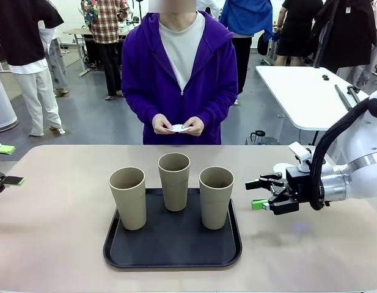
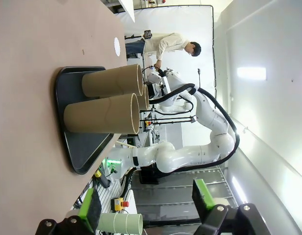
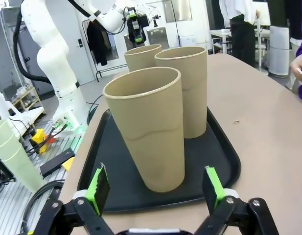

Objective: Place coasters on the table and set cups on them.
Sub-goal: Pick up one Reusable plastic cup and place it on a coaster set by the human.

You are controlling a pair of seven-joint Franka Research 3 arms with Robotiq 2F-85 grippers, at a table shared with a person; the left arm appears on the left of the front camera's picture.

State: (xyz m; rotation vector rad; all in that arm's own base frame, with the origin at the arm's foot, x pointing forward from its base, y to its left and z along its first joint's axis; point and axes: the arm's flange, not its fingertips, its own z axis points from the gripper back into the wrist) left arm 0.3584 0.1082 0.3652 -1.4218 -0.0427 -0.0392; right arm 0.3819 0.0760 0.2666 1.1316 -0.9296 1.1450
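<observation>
**Table (image 1: 54,244).** A black tray (image 1: 173,256) lies at the near centre.

**Cups.** Three cups stand upright on the tray, close together:
- The left cup (image 1: 128,198) is at the left side.
- The middle cup (image 1: 174,181) is at the far edge.
- The right cup (image 1: 215,196) is at the right side.

**Coasters (image 1: 178,128).** One lies on the table, right of the tray and behind the right gripper. The person (image 1: 179,73) at the far side holds the rest at waist height, beyond the far table edge and well apart from the cups.

**Right gripper (image 1: 254,193).**
- It hovers low over the table, just right of the tray, fingers pointing left at the right cup.
- The jaws are spread wide and hold nothing.
- In the right wrist view, that cup stands ahead of the green pads (image 3: 98,188), untouched.

**Left gripper (image 2: 146,200).**
- It is at the left table edge, well apart from the tray.
- The jaws are spread wide and empty.
</observation>
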